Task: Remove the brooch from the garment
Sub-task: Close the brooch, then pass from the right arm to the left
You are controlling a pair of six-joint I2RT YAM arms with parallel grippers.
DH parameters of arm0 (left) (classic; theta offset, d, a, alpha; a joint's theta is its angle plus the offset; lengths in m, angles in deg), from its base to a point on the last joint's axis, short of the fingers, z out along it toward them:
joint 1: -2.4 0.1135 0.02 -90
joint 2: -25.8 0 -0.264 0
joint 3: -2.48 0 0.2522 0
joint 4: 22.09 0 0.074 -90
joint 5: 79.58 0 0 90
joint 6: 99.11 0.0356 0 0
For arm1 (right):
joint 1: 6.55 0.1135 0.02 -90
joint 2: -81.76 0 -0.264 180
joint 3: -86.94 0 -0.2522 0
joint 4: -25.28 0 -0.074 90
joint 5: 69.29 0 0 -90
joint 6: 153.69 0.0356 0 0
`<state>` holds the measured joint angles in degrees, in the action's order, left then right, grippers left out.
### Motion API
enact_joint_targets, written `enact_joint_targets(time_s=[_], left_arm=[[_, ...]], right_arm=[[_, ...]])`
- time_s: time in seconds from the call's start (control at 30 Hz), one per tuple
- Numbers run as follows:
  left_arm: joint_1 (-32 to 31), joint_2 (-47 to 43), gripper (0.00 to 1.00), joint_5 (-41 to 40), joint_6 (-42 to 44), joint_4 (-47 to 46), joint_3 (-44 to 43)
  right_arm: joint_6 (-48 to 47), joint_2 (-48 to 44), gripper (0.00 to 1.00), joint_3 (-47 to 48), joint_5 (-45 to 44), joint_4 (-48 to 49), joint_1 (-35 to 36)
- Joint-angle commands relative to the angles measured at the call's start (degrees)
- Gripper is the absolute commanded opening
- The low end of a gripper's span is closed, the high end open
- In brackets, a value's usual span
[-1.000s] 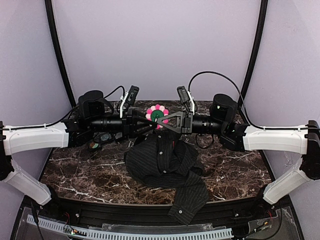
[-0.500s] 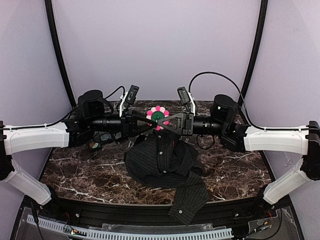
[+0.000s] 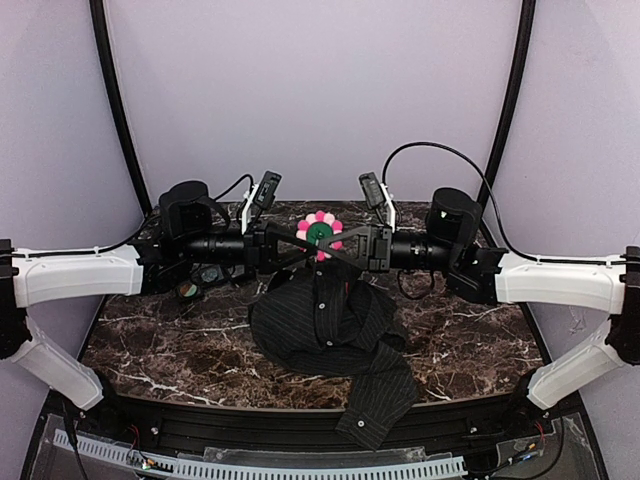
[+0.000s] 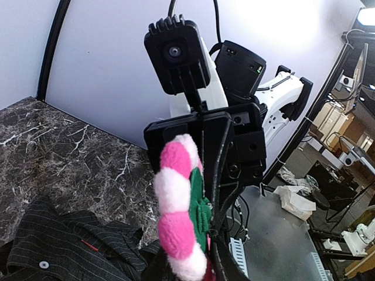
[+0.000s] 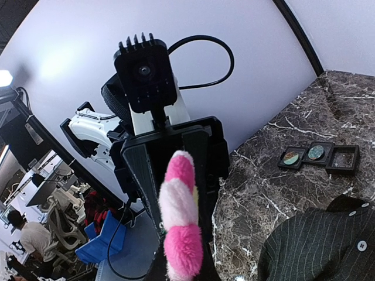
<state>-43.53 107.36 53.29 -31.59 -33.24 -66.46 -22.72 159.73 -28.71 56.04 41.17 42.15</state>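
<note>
Up above the middle of the marble table (image 3: 160, 350), the two arms reach in from either side and meet tip to tip. The brooch (image 3: 318, 233) sits right between them, lifted off the table, its pink petals and green centre facing the overhead camera. Both wrist cameras see it edge-on and very close, as a column of pink and pale tufts.

The right gripper (image 3: 338, 243) comes in from the right with its jaws pressed together at the brooch. Whether they pinch the back of the brooch or the cloth behind it cannot be told. The left gripper (image 3: 297, 241) comes in from the left, its jaws narrowed beside the petals. One dark finger (image 4: 218, 175) lies along the green side of the brooch in the left wrist view, but whether this gripper has actually clasped anything cannot be told.

A black pinstriped shirt (image 3: 330, 325) hangs below the brooch. A narrow part of it is drawn up towards the grippers, while the rest lies bunched on the table, with a sleeve trailing towards the near edge. Three small black trays (image 5: 319, 155) sit in a row left of the middle of the table, right beside the shirt.
</note>
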Motion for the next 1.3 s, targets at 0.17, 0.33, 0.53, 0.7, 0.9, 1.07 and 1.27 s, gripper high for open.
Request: enact_joint_targets(time_s=[0.17, 0.33, 0.53, 0.7, 0.9, 1.07, 1.27], left_arm=[[-0.1, -6.9, 0.71, -8.5, 16.7, 16.5, -2.4], [0.1, -8.7, 0.87, -9.2, 15.7, 17.2, -3.4], [1.4, -4.8, 0.92, -1.2, 5.5, 15.7, -7.4], [1.4, -1.6, 0.87, 3.6, 3.5, 16.8, -8.9], [1.4, 1.5, 0.66, 7.9, 0.5, 14.3, -9.2], [1.4, 2.6, 0.52, 9.8, -1.5, 11.8, -8.5], [1.4, 3.5, 0.19, 11.4, -4.1, 8.5, -7.2]], right_arm=[[-0.8, -2.8, 0.0, -0.4, -2.5, -0.8, 0.4], [-2.5, -1.6, 0.0, 1.3, 1.0, -2.3, 0.3], [-4.3, -1.1, 0.0, 2.4, 5.6, -7.1, 0.2], [-4.7, -1.1, 0.0, 2.4, 7.5, -9.0, 0.2], [-3.7, -0.7, 0.0, 1.7, 7.9, -7.5, 0.2], [-3.8, 0.3, 0.0, 2.2, 8.4, -7.7, 0.2], [-4.1, 0.1, 0.0, 1.9, 6.8, -8.3, 0.1]])
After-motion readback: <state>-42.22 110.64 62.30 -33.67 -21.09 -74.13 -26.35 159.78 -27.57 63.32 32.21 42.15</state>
